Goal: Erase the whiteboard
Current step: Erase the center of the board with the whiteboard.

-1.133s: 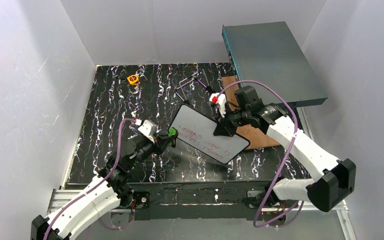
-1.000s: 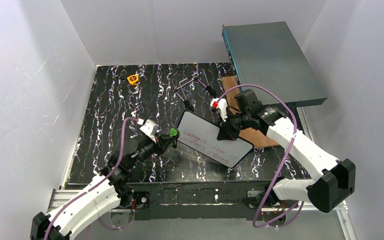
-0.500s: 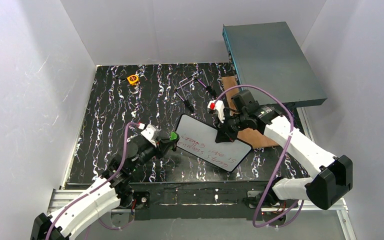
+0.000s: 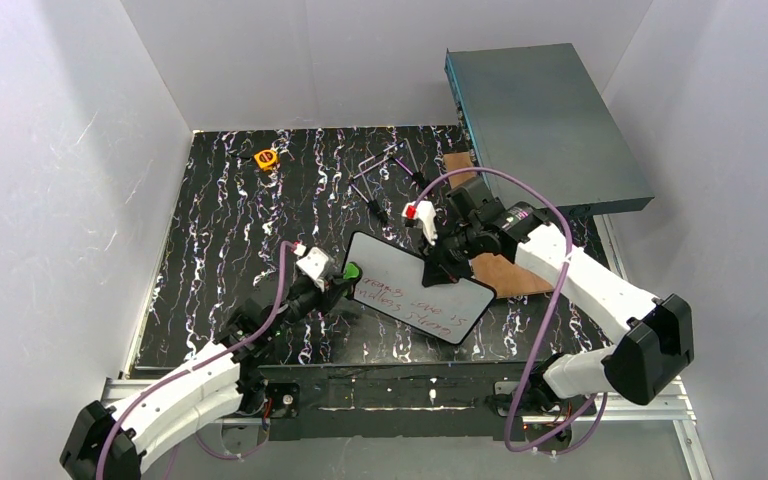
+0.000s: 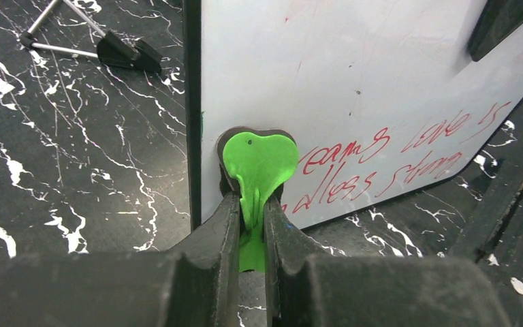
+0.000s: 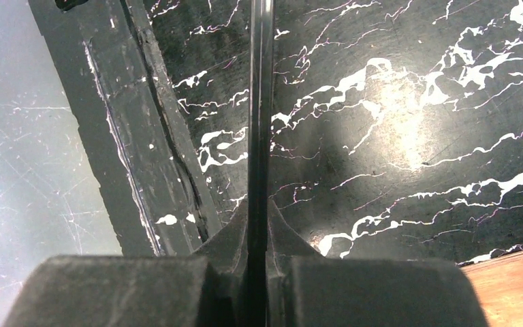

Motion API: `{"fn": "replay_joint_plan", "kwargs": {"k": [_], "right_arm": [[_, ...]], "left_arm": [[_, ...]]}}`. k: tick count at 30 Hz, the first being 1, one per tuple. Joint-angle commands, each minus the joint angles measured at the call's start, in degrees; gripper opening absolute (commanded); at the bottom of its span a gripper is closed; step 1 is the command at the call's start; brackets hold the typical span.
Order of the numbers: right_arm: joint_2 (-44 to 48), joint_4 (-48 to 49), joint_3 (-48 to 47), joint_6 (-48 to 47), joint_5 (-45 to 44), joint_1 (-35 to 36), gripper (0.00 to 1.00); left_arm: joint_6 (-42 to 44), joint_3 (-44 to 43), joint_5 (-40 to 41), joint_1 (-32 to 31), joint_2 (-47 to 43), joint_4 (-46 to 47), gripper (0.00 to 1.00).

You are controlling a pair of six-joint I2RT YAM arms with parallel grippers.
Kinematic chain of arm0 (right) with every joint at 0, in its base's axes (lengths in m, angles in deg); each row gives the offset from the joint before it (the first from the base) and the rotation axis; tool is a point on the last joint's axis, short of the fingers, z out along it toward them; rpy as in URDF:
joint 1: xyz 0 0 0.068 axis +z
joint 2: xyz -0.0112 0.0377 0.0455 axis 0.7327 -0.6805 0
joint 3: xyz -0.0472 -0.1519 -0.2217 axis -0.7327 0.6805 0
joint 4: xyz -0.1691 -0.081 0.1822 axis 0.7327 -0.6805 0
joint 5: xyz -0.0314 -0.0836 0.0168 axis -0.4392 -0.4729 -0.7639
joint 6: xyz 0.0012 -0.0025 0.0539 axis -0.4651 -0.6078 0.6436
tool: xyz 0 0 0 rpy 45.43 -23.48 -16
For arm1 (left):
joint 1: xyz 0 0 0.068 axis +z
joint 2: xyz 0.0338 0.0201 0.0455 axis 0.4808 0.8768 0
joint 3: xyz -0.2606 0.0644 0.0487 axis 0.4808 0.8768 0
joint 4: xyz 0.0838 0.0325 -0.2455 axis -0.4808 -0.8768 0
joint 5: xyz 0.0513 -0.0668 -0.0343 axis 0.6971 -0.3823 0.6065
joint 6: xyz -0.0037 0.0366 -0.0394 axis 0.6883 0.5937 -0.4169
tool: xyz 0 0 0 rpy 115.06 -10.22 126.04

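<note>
The whiteboard [image 4: 415, 288] is a small white board with a thin black frame and red handwriting. My right gripper [image 4: 438, 256] is shut on its far edge and holds it tilted above the table. In the right wrist view the board shows edge-on as a thin black line [image 6: 260, 102] between the fingers. My left gripper [image 4: 338, 287] is shut on a green heart-shaped eraser [image 4: 351, 271]. In the left wrist view the eraser [image 5: 259, 160] presses on the board [image 5: 368, 75] near its left edge, beside the red writing [image 5: 408, 160].
A large grey-teal metal box [image 4: 545, 120] stands at the back right. A brown wooden board [image 4: 505, 270] lies under the right arm. A silver metal stand [image 4: 390, 170] lies behind the whiteboard and shows in the left wrist view [image 5: 88, 48]. A small orange object [image 4: 266, 158] sits far left.
</note>
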Motion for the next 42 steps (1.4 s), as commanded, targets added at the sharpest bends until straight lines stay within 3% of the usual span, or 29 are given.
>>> {"fn": "replay_joint_plan", "kwargs": {"k": [1, 10, 19, 26, 35, 40, 42], "right_arm": [[-1.61, 3.85, -3.77, 2.81, 3.49, -0.31, 0.01], [-6.65, 4.60, -7.59, 8.70, 4.26, 0.07, 0.01], [-8.02, 4.67, -8.11, 9.51, 4.19, 1.21, 0.01], [-7.56, 4.89, -7.68, 9.29, 3.61, 2.03, 0.01], [-6.56, 5.31, -6.63, 8.56, 1.70, 3.19, 0.01], [-6.28, 5.39, -5.96, 7.46, -1.93, 4.94, 0.01], [-7.50, 4.84, -7.36, 7.34, -3.35, 6.27, 0.01]], "left_arm": [[3.54, -3.02, 4.82, -0.92, 1.53, 2.15, 0.00], [6.79, -4.12, 20.21, -4.23, 11.62, 3.90, 0.00], [9.21, -5.66, 27.69, -13.06, 20.10, 7.43, 0.00], [9.20, -5.74, 40.89, -13.21, 17.91, 9.77, 0.00], [7.91, -7.99, 33.76, -13.03, 14.97, 7.98, 0.00], [5.21, -1.83, 30.01, -13.03, 5.48, 5.17, 0.00], [2.54, 2.46, 30.42, -13.16, -3.44, 0.64, 0.00]]}}
